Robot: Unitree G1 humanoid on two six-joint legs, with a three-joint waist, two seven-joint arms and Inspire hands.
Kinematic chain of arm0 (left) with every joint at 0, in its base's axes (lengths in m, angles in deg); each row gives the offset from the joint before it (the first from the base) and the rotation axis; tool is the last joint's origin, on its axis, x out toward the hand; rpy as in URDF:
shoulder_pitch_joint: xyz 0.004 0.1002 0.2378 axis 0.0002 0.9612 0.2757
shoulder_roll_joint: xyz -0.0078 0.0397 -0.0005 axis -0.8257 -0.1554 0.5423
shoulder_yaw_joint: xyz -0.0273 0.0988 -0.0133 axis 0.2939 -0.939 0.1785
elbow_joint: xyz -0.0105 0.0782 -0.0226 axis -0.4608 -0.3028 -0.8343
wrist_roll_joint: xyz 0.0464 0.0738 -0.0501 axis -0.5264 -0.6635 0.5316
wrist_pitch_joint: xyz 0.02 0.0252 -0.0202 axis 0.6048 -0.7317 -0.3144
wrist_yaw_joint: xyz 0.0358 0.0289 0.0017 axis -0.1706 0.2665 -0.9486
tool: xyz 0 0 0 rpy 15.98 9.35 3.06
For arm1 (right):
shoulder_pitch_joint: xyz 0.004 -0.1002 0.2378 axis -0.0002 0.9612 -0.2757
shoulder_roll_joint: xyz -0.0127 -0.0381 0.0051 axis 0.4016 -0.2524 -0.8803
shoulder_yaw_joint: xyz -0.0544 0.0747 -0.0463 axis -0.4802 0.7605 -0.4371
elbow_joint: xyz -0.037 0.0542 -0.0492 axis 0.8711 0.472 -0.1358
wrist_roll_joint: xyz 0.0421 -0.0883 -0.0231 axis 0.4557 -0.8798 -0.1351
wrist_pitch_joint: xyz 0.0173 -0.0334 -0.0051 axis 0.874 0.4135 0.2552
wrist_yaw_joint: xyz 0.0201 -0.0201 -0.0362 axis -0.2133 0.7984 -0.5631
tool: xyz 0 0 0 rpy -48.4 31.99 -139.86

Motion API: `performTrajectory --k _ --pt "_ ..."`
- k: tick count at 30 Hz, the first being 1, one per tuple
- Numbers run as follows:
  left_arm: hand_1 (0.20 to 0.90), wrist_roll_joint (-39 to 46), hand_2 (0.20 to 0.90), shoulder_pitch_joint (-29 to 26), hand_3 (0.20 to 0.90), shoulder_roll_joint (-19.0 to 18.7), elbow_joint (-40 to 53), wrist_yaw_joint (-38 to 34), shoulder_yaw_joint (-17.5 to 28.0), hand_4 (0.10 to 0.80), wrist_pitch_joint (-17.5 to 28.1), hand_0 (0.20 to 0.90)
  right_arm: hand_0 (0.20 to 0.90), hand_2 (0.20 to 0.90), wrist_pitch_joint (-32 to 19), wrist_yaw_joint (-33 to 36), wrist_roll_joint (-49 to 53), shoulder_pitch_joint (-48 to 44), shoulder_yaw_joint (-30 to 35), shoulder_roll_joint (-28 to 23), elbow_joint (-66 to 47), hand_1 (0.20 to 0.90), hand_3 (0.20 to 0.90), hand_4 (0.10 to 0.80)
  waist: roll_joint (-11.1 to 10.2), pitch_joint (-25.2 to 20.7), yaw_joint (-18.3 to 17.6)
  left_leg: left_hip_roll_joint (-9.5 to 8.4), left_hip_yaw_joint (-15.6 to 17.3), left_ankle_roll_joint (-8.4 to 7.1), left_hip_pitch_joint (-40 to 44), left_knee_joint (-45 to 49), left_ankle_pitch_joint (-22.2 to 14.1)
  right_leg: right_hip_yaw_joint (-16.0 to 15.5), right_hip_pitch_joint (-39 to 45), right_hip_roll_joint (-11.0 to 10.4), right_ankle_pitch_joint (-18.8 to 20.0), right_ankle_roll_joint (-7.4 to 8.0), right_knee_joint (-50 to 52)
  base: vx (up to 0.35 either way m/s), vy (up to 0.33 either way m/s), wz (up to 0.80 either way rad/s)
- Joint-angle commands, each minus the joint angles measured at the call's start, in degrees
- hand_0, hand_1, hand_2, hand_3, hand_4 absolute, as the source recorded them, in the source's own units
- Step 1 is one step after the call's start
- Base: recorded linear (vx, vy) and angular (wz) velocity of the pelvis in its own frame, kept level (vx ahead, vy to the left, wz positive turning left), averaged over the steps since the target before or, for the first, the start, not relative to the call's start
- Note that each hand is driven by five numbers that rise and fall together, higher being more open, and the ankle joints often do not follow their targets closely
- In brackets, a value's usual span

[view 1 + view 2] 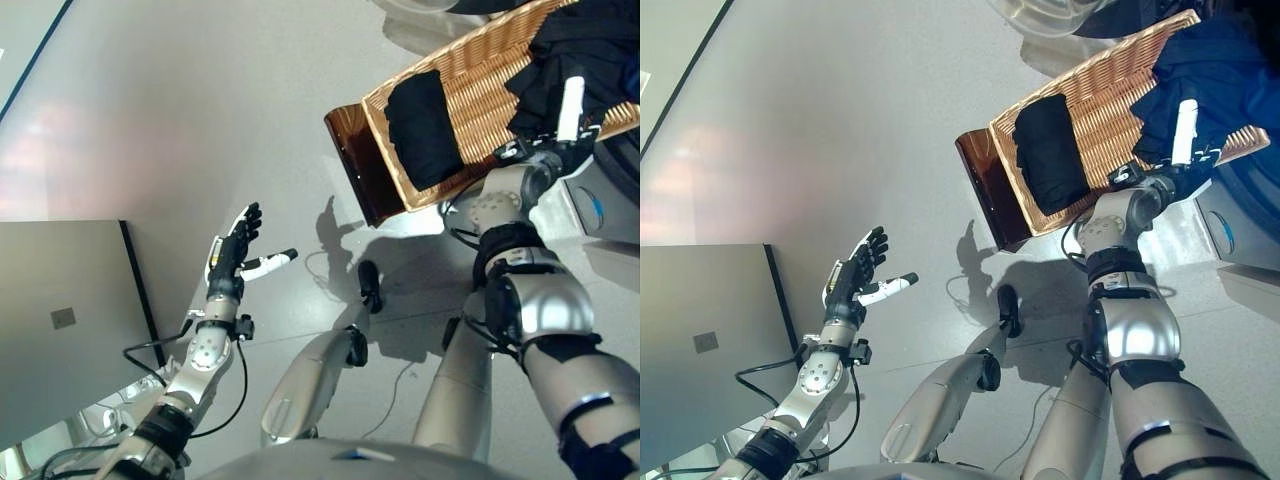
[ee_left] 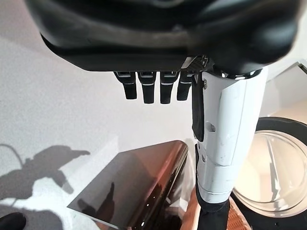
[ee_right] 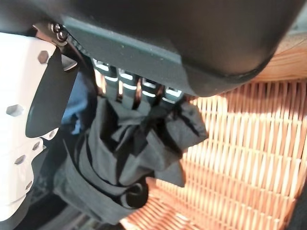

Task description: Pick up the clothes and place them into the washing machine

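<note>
The right hand (image 3: 139, 91) had its fingers spread against the dark garment (image 3: 134, 163) at the wicker basket's (image 1: 480, 70) far end. A clean lift would free trailing cloth. The left hand (image 1: 232, 250) hung spread and idle.

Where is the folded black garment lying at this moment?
In the left eye view the folded black garment lies inside the wicker basket, at its end nearest the robot, left of the dark clothes that the right hand reaches into.
</note>
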Motion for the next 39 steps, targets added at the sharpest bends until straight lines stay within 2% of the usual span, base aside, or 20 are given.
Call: performTrajectory --k 1,5,7,9,11,12,18,19,20,22,23,25,29,35,39 --pt "0.900 0.75 0.900 -1.85 0.900 -1.56 3.57 -0.73 3.29 0.800 4.55 0.900 0.900 0.900 -1.85 -2.46 1.38 -3.80 -1.19 0.33 -2.60 0.900 0.900 0.800 2.46 -0.39 3.22 1.89 -3.48 -6.10 -5.43 5.97 -2.75 -1.21 3.31 0.30 -8.55 -1.77 4.15 0.000 0.000 0.00" --pt "0.900 1.52 0.900 -1.08 0.900 -1.97 4.76 -0.23 3.79 0.800 5.00 0.900 0.900 0.900 -2.09 -1.70 2.49 -5.60 0.16 -2.62 -2.14 0.900 0.900 0.800 3.82 -0.67 4.61 1.79 -4.17 -6.65 -5.63 5.45 -2.02 -1.39 2.43 0.02 -10.34 -1.80 6.96 0.007 -0.035 0.06" --pt "0.900 1.46 0.900 0.27 0.900 -2.73 5.43 -0.05 4.44 0.800 5.32 0.900 0.900 0.900 -2.25 0.10 1.45 -7.42 0.79 -6.69 -1.89 0.900 0.900 0.800 5.27 -0.96 5.90 1.74 -5.10 -7.05 -6.22 5.10 -1.30 -1.33 0.84 -0.18 -11.87 -1.87 9.81 0.008 -0.051 0.33" --pt "0.900 1.44 0.900 0.58 0.900 -2.69 5.32 -0.08 4.32 0.800 5.46 0.900 0.900 0.900 -1.65 0.96 0.36 -8.62 0.32 -8.42 -0.99 0.900 0.900 0.800 5.72 -1.22 6.49 1.67 -5.23 -7.08 -6.36 4.79 -1.07 -1.23 -0.15 -0.30 -12.35 -1.83 11.08 0.014 -0.031 0.22" --pt "0.900 1.84 0.900 1.37 0.900 -2.89 5.77 -0.06 5.03 0.800 5.78 0.900 0.900 0.900 -0.63 2.44 -2.70 -11.19 -1.48 -12.96 -0.93 0.900 0.900 0.800 6.45 -2.02 7.56 1.48 -5.96 -7.10 -6.40 4.37 -0.66 -1.02 -1.25 -0.95 -13.20 -1.77 13.18 0.028 -0.058 0.13" --pt "0.900 1.85 0.900 1.37 0.900 -2.70 5.88 -0.04 4.99 0.800 5.72 0.900 0.900 0.900 -0.48 2.69 -2.92 -11.43 -1.69 -13.14 -0.88 0.900 0.900 0.800 6.60 -2.11 7.55 1.39 -6.00 -7.10 -6.50 4.29 -0.61 -1.01 -1.49 -1.05 -13.35 -1.75 13.45 0.046 -0.052 0.18" --pt "0.900 2.31 0.900 2.83 0.900 -3.55 6.75 0.27 5.58 0.800 6.02 0.900 0.900 0.900 -1.12 4.16 -7.12 -16.93 -6.49 -23.72 -6.33 0.900 0.900 0.800 6.54 -4.77 7.71 0.52 -7.33 -7.79 -3.09 2.08 0.08 -1.86 0.96 -1.31 -14.45 -1.71 13.68 0.076 -0.020 0.15" --pt "0.900 2.34 0.900 2.70 0.900 -3.43 6.75 0.29 5.52 0.800 6.01 0.900 0.900 0.900 -1.09 4.13 -7.06 -17.25 -6.73 -23.90 -6.12 0.900 0.900 0.800 6.76 -4.60 7.66 0.50 -7.43 -7.79 -2.88 1.95 0.13 -1.96 1.18 -1.34 -14.48 -1.70 13.62 0.063 0.003 0.08" --pt "0.900 2.52 0.900 3.09 0.900 -3.63 6.84 0.42 5.80 0.800 6.14 0.900 0.900 0.900 -0.66 3.98 -7.86 -18.70 -8.32 -26.57 -6.96 0.900 0.900 0.800 6.15 -5.43 7.38 0.38 -7.48 -7.58 -1.83 1.37 -0.12 -2.21 2.03 -1.46 -14.75 -1.63 13.56 0.055 -0.002 0.07" --pt "0.900 2.76 0.900 3.15 0.900 -3.49 7.07 0.55 6.02 0.800 6.12 0.900 0.900 0.900 -0.76 3.70 -7.64 -19.84 -9.32 -28.00 -7.30 0.900 0.900 0.800 6.12 -5.56 7.08 0.26 -7.42 -7.45 -1.34 1.17 -0.19 -2.35 2.43 -1.38 -14.86 -1.62 13.58 0.048 -0.005 0.07" --pt "0.900 3.15 0.900 2.95 0.900 -3.24 7.00 0.65 6.42 0.800 6.15 0.900 0.900 0.900 -1.65 3.51 -7.91 -20.08 -9.70 -29.46 -10.99 0.900 0.900 0.800 5.47 -5.89 6.07 0.30 -7.27 -7.38 -0.85 1.40 -0.46 -2.39 3.26 -1.14 -14.94 -1.70 13.27 0.034 0.005 0.06" --pt "0.900 3.53 0.900 2.85 0.900 -3.18 6.74 0.92 6.32 0.800 6.11 0.900 0.900 0.900 -1.99 3.40 -7.82 -20.05 -9.83 -29.82 -11.99 0.900 0.900 0.800 5.34 -5.87 5.56 0.23 -7.25 -7.36 -0.50 1.52 -0.62 -2.51 3.83 -1.11 -14.84 -1.75 12.92 0.016 0.003 0.03" --pt "0.900 4.48 0.900 2.56 0.900 -2.62 5.50 1.65 5.94 0.800 5.84 0.900 0.900 0.900 -2.11 3.06 -7.48 -21.31 -10.83 -30.54 -11.66 0.900 0.900 0.800 3.70 -6.28 4.00 0.51 -6.42 -7.10 1.07 1.94 -1.46 -3.04 6.59 -0.67 -13.42 -1.69 9.55 0.005 0.008 -0.10" --pt "0.900 4.62 0.900 1.53 0.900 -2.38 4.56 2.03 5.72 0.800 5.65 0.900 0.900 0.900 -1.96 2.64 -6.62 -19.37 -9.85 -29.53 -10.17 0.900 0.900 0.800 2.69 -6.03 2.55 1.07 -5.90 -7.19 2.27 2.25 -1.86 -3.51 9.45 -0.11 -11.78 -1.53 5.80 -0.017 0.006 -0.11" --pt "0.900 4.68 0.900 1.35 0.900 -1.38 3.17 1.95 5.82 0.800 5.21 0.900 0.900 0.900 -0.74 2.53 -6.78 -14.69 -7.77 -24.01 -7.58 0.900 0.900 0.800 2.63 -5.32 2.35 1.17 -5.28 -6.98 1.89 2.73 -1.93 -2.88 9.45 0.34 -10.79 -1.69 4.43 -0.029 0.025 -0.07"
